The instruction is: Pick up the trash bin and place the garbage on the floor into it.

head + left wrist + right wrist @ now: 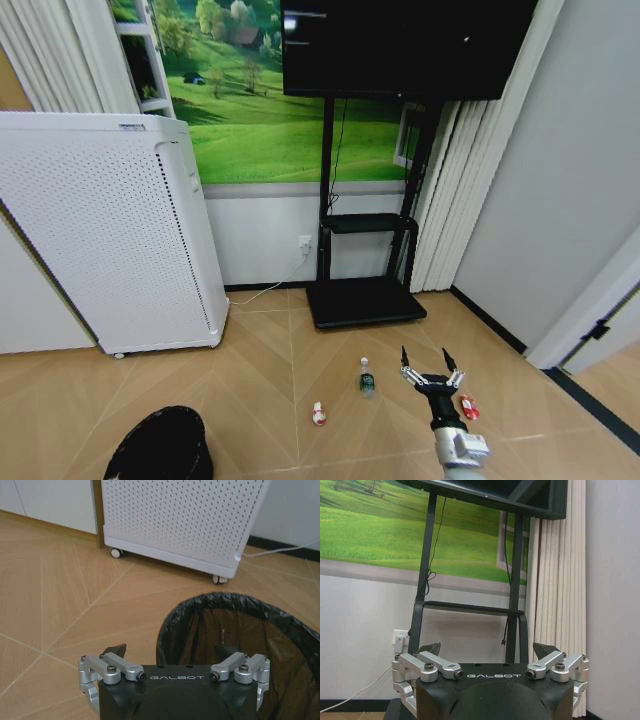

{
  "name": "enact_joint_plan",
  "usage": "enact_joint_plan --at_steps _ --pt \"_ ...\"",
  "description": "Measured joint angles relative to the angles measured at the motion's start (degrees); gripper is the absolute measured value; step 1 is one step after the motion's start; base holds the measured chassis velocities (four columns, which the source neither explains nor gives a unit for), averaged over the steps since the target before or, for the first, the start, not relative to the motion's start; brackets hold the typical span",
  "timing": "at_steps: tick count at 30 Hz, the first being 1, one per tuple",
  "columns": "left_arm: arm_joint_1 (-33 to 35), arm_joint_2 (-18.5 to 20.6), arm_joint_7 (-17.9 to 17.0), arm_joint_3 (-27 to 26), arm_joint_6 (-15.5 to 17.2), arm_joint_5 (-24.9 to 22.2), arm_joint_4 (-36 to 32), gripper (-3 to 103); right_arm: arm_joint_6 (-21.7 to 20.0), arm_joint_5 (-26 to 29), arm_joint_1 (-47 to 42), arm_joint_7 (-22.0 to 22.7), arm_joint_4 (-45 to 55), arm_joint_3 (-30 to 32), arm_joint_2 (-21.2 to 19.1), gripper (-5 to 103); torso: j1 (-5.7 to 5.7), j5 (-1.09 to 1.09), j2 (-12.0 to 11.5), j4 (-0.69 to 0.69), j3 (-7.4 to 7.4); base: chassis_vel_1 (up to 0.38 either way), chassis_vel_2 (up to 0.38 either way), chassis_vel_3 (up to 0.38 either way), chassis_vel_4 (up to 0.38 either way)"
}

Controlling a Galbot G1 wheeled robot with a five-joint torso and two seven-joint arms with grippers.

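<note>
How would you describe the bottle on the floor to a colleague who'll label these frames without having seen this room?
Start at the black TV stand against the wall; on the wooden floor just in front of its base lies a small clear bottle. It sits left of the right gripper, whose fingers are open. Its green label and white cap separate it from the two tiny red-and-white pieces.

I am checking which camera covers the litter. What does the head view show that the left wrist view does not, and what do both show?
Head view alone: the bottle and two red-and-white pieces on the floor, plus the open right pincer above them. Left wrist view alone: the open left pincer near the bin's rim, neither finger inside yet. Shared: the trash bin and the white perforated appliance.
</note>
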Motion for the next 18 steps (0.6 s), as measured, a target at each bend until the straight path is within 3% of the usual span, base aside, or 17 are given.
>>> enact_joint_plan --at_steps 1,2,3,5,7,13,18 --pt "0.0 0.0 -0.4 0.9 2.0 0.7 -0.4 99 0.1 0.2 0.0 -0.1 -0.2 0.1 -0.2 100 0.00 0.00 0.0 0.00 0.00 0.000 0.000 0.000 0.000" --pt "0.0 0.0 -0.4 0.9 2.0 0.7 -0.4 99 0.1 0.2 0.0 -0.1 -0.2 0.1 -0.2 100 0.00 0.00 0.0 0.00 0.00 0.000 0.000 0.000 0.000" --pt "-0.2 0.0 -1.4 1.5 4.9 1.0 -0.6 99 0.1 0.7 0.1 -0.1 -0.4 0.3 -0.4 100 0.00 0.00 0.0 0.01 0.01 0.000 0.000 0.000 0.000" --pt "-0.4 0.0 -1.7 1.7 5.9 1.0 -0.7 99 0.1 0.8 0.1 -0.1 -0.5 0.4 -0.5 100 0.00 0.00 0.0 0.00 0.01 0.000 0.000 0.000 0.000" --pt "-0.5 0.0 -2.6 2.0 9.1 1.0 -1.4 99 0.2 1.1 0.1 -0.1 -0.9 0.5 -0.8 100 0.00 0.00 0.0 0.00 0.02 0.000 0.000 0.000 0.000" --pt "-0.8 0.1 -3.9 1.9 11.0 0.9 -1.6 98 0.6 1.1 0.1 -0.1 -1.6 0.5 -0.7 100 0.01 0.00 0.0 0.00 0.03 0.000 0.000 0.000 0.000" --pt "-2.6 0.3 -8.5 3.0 13.9 -0.7 -0.8 95 1.1 1.0 -0.3 -0.7 -1.8 0.3 -0.4 100 0.01 -0.01 0.1 0.00 0.04 0.000 0.000 0.000 0.000"
